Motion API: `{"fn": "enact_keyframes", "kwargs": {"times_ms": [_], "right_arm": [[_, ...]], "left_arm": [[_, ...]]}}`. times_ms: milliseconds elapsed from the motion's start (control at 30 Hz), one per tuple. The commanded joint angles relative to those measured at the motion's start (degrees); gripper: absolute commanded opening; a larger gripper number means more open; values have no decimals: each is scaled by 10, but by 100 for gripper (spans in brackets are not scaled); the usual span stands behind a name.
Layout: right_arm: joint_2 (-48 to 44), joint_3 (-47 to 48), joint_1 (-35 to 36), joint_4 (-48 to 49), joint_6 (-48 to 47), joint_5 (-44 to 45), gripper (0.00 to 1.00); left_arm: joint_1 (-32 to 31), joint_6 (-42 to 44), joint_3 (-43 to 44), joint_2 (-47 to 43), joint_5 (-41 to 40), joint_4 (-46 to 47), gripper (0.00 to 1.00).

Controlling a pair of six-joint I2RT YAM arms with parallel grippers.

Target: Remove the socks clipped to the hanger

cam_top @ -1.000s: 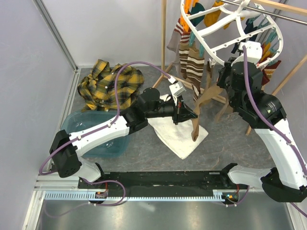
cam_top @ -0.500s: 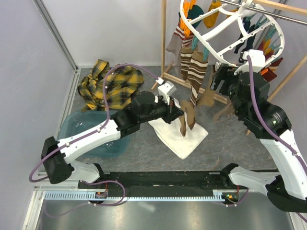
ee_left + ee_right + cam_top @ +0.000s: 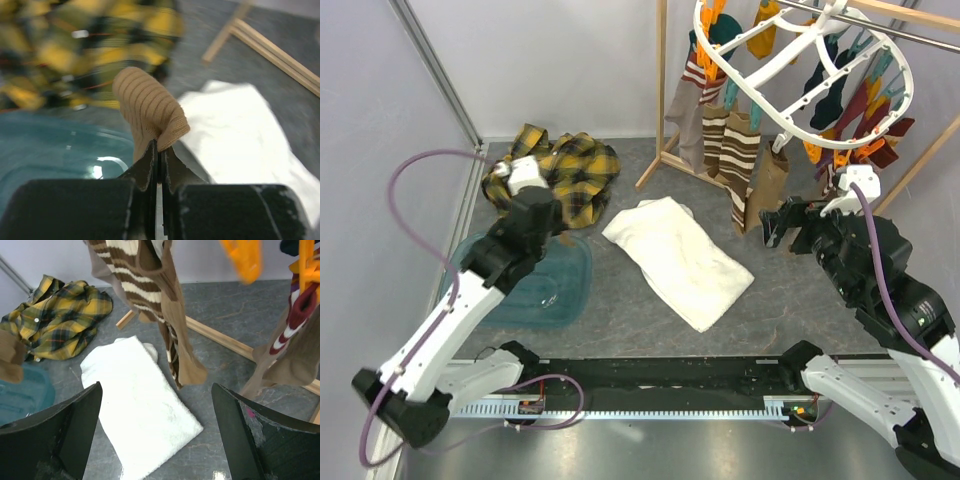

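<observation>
Tan sock (image 3: 147,107): clenched in left claw (image 3: 159,150), 9 o'clock.
Right claw (image 3: 155,390): released.
Risk: we release early, missing basin (image 3: 45,145).

No writing, label, brand mark, number or sign can be read anywhere in these views, whether on the hanger (image 3: 740,90), the socks (image 3: 735,165) or the towel (image 3: 675,255).

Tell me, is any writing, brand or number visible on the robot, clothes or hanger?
None: no readable text shows on the hanger, the hanging socks, the tan sock in the left gripper, the plaid shirt, the towel or the robot arms.
</observation>
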Motion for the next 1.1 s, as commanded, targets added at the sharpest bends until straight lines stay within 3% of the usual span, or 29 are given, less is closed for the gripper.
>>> {"fn": "enact_keyframes", "kwargs": {"times_ms": [0, 200, 333, 400, 433, 533, 700, 767, 867, 1067], "right_arm": [[-22, -32, 0, 10, -6, -37, 98], [-32, -61, 0, 13, -8, -47, 98], [-35, -76, 0, 24, -8, -46, 98], [-36, -84, -1, 28, -7, -45, 98], [-34, -85, 0, 33, -7, -43, 98], [-24, -88, 0, 41, -6, -35, 98], [-5, -91, 0, 79, -6, -16, 98], [5, -96, 0, 98, -1, -8, 97], [17, -105, 0, 142, 7, -2, 95], [57, -102, 0, 212, 8, 25, 89]], "left_arm": [[93, -71, -47, -51, -70, -83, 2], [164, -132, -108, -52, -92, -100, 2], [211, -193, -161, -30, -66, -110, 9], [227, -219, -180, -26, -63, -114, 24], [229, -225, -181, -28, -63, -116, 41], [229, -232, -181, -54, -70, -119, 63], [229, -208, -150, -120, -65, -112, 85], [229, -169, -139, -134, -43, -80, 88], [229, -114, -143, -159, 39, -33, 93], [228, 0, -173, -184, 352, 83, 94]]}}
